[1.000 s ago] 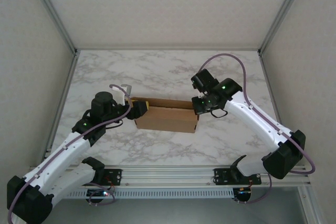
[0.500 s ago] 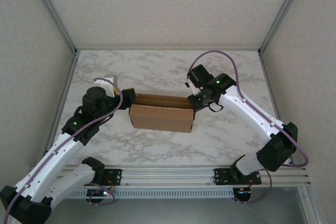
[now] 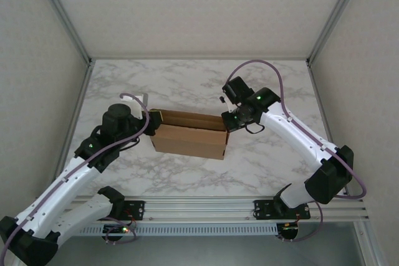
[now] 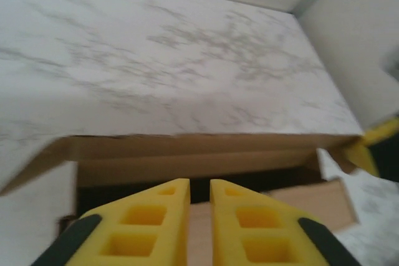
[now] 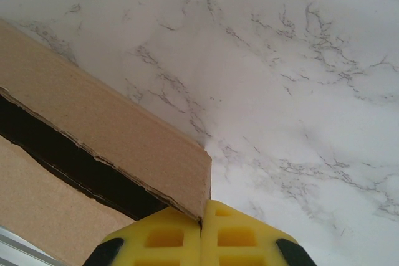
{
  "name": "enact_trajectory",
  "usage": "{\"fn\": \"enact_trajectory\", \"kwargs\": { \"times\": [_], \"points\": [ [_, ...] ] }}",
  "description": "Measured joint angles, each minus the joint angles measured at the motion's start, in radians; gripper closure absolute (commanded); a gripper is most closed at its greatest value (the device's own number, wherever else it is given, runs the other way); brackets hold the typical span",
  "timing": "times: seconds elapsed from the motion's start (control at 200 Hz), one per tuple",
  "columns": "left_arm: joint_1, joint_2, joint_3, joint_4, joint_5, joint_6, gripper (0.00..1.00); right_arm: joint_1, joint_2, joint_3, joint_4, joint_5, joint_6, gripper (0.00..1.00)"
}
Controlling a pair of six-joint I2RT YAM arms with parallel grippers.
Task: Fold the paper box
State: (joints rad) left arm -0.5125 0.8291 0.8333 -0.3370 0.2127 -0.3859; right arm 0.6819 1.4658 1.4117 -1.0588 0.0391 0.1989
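Paper box [image 3: 187, 141]: plain brown cardboard, low and oblong, mid-table between the arms; rear flap [image 5: 124, 135] raised, dark gap beneath.
Left gripper [image 4: 199, 216]: at the box's left end, jaws almost meeting; cannot tell whether cardboard is pinched.
Right gripper [image 5: 201, 235]: clamped on the flap's right corner.
Table [image 3: 187, 85]: white, grey-veined marble; pale walls [image 3: 187, 10] around.
Change: box has slid slightly left; left jaws have closed.

No text, label, brand, number or sign legible anywhere, neither on the plain brown paper box [image 3: 187, 141] nor on the marbled worktop [image 3: 187, 85].
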Motion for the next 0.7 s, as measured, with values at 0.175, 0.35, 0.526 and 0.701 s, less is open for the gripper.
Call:
{"fn": "enact_trajectory", "kwargs": {
  "times": [0.175, 0.35, 0.526, 0.701],
  "points": [
    [-0.098, 0.008, 0.014, -0.006, 0.153, -0.052, 0.97, 0.0, 0.0, 0.0, 0.0, -0.002, -0.001, 1.0],
    [-0.183, 0.058, 0.011, -0.016, 0.284, -0.133, 1.0, 0.0, 0.0, 0.0, -0.002, -0.002, -0.002, 1.0],
    [-0.269, 0.137, -0.01, -0.028, 0.32, -0.142, 1.0, 0.0, 0.0, 0.0, -0.003, -0.003, -0.005, 1.0],
    [-0.285, 0.217, -0.055, -0.012, 0.227, -0.148, 1.0, 0.0, -0.007, -0.002, -0.005, -0.012, -0.016, 1.0]
  ]
}}
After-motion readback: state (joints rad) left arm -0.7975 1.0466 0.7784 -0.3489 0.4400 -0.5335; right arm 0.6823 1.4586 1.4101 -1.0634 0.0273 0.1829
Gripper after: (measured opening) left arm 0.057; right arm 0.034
